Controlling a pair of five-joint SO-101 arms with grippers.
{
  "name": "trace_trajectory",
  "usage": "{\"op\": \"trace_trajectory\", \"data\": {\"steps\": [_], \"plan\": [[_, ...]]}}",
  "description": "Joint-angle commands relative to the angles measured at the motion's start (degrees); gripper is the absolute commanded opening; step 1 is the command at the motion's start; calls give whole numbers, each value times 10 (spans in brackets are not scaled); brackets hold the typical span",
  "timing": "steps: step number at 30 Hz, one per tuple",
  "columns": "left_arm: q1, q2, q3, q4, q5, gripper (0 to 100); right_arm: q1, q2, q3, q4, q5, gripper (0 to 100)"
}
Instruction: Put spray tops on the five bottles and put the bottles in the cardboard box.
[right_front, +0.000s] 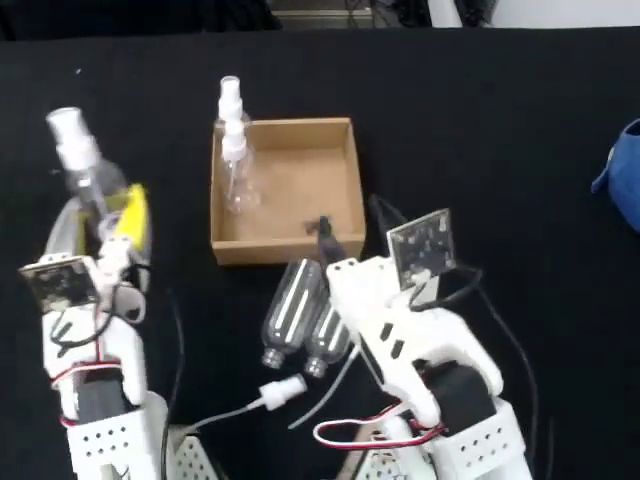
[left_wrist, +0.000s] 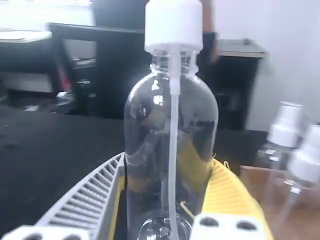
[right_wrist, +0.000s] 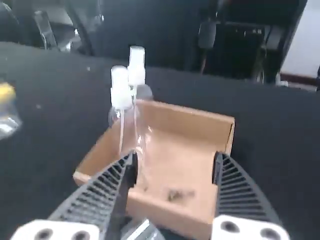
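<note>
The left gripper (left_wrist: 167, 170) is pressed onto a clear bottle (left_wrist: 170, 125), pinching its lower body between one grey and one yellow finger. The bottle stands upright with a white spray top (left_wrist: 173, 25) seated on its neck and the tube running down inside. In the high view it is held to the left of the cardboard box (right_front: 285, 250), well apart from it.

The right gripper (right_wrist: 175, 160) is partly open with nothing between its black fingers. It hangs at the box's near wall and points in over the box floor.

Two capped bottles (right_front: 240, 185) stand upright close together at the box's far left corner; I cannot tell whether the rear one is inside the wall. Two uncapped bottles (right_front: 292, 305) lie side by side on the table (right_front: 480, 120) just in front of the box, beside the right arm. A loose spray top (right_front: 283, 390) lies near their necks.

To the right of the box, the black table stretches to a blue object (right_front: 625, 175) at the edge.
</note>
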Motion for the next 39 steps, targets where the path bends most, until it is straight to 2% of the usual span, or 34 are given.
{"op": "trace_trajectory", "data": {"steps": [1,5,10,15,19,23,27,39], "plan": [[-84,-3,-18,-14,1,30,14,-38,15,-2,-2,219],[-122,-3,-53,-14,-10,30,14,-64,47,-2,-2,219],[-127,-3,-74,-16,-101,30,13,-79,72,-2,-2,219],[-148,7,-63,-73,-131,30,13,-79,75,-2,-3,219],[-160,79,-87,-105,-131,30,13,-79,76,-2,-3,219],[-176,214,-159,-148,-131,30,13,-79,80,-2,-3,219],[-205,339,-203,-229,-130,30,13,-79,80,-2,-3,219],[-284,600,-209,-498,-129,30,14,-79,80,-2,-3,219]]}}
